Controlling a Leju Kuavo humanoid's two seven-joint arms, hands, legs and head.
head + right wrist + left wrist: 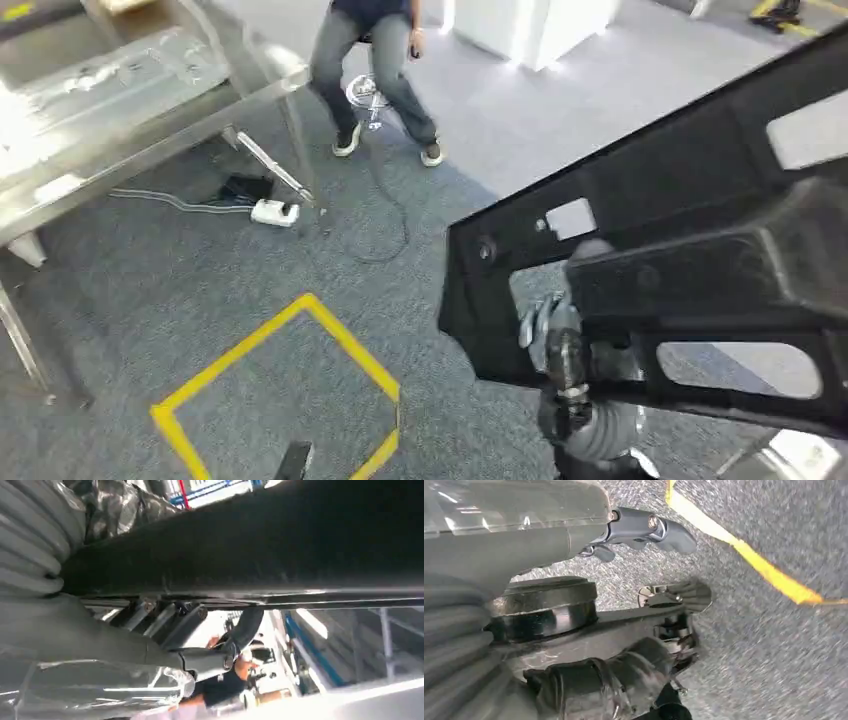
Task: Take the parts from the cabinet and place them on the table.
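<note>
A big black part [690, 220], a flat frame with several cut-outs, hangs tilted over the floor at the right of the head view. My right hand [558, 340] grips it from below, seen through one cut-out. In the right wrist view the black part [260, 545] lies across my right hand [170, 635], with the dark fingers [172, 617] pressed to its edge and the thumb reaching past it. My left hand [639, 527] hangs over the grey carpet with its thumb stretched out and nothing in it. The steel table [150, 120] stands at the far left.
Silvery sheet parts [100, 75] lie on the table. A person [375, 70] sits beyond it on a stool. A white power strip [273, 211] and cables lie on the carpet near the table leg. A yellow tape square [280, 390] marks the floor in front of me.
</note>
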